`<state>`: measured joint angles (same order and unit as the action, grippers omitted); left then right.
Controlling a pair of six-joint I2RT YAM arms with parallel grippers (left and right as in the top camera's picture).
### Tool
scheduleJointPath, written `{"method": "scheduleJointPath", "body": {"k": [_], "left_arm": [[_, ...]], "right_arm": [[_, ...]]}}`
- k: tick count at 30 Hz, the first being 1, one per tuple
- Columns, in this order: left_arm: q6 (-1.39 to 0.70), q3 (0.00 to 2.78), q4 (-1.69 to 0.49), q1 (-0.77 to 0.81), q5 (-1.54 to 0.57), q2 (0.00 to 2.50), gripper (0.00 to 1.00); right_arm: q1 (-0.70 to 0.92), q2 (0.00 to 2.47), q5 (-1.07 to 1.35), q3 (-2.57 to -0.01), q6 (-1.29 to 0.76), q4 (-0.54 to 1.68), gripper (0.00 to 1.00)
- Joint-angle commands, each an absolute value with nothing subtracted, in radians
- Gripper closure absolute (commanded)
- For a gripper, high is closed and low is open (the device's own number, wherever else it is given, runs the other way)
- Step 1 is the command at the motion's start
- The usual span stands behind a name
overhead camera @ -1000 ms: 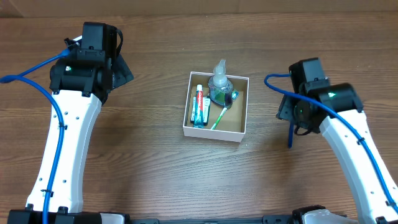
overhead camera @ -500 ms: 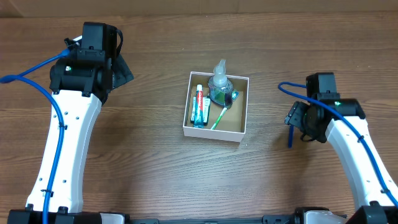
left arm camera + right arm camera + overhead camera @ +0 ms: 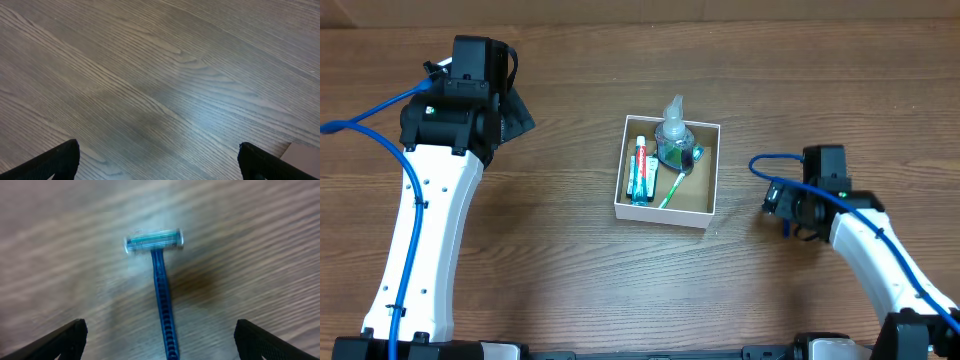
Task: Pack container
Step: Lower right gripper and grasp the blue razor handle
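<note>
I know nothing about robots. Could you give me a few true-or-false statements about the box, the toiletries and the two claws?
1. The blue razor lies inside the container. False: it lies on the table, to the right of the container.
2. A toothpaste tube lies in the container. True.
3. The right gripper is clamped on the razor. False: its fingers stand wide apart on either side of the handle, not touching it.
4. The left gripper is open and holds nothing. True.
</note>
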<state>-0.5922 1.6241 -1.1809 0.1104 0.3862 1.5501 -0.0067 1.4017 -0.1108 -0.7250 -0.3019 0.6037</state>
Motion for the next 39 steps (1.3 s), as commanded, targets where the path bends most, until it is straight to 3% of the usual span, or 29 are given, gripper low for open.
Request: {"method": "scheduleJointPath", "body": {"k": [1,9,12,15,21,24,30,34,39], "left_arm": [[-0.572,1.632,-1.178,0.112,0.388,1.544,0.0],[-0.572,1.632,-1.178,0.112,0.388,1.544,0.0],[-0.572,1.632,-1.178,0.112,0.388,1.544,0.0],[-0.572,1.632,-1.178,0.112,0.388,1.544,0.0],[-0.572,1.632,-1.178,0.112,0.388,1.544,0.0],[-0.572,1.632,-1.178,0.112,0.388,1.544,0.0],[-0.572,1.632,-1.178,0.112,0.388,1.544,0.0],[-0.572,1.632,-1.178,0.112,0.388,1.544,0.0],[-0.572,1.632,-1.178,0.112,0.388,1.544,0.0]], "right_arm": [[-0.011,1.401,-0.086,-0.656,-0.284,0.535,0.04],[-0.011,1.409,-0.088,-0.575,-0.252,0.411,0.02],[-0.011,1.428,-0.088,-0.55,-0.204,0.363,0.07],[-0.011,1.452,-0.088,-0.541,-0.144,0.345,0.21],[-0.011,1.489,-0.088,-0.541,-0.125,0.334,0.25],[-0.011,1.489,-0.088,-0.541,-0.126,0.334,0.32],[-0.011,1.489,-0.088,-0.542,-0.126,0.339,0.57],[-0.011,1.489,-0.087,-0.557,-0.126,0.361,0.67],[-0.011,1.487,-0.063,-0.598,-0.127,0.428,0.71]]}}
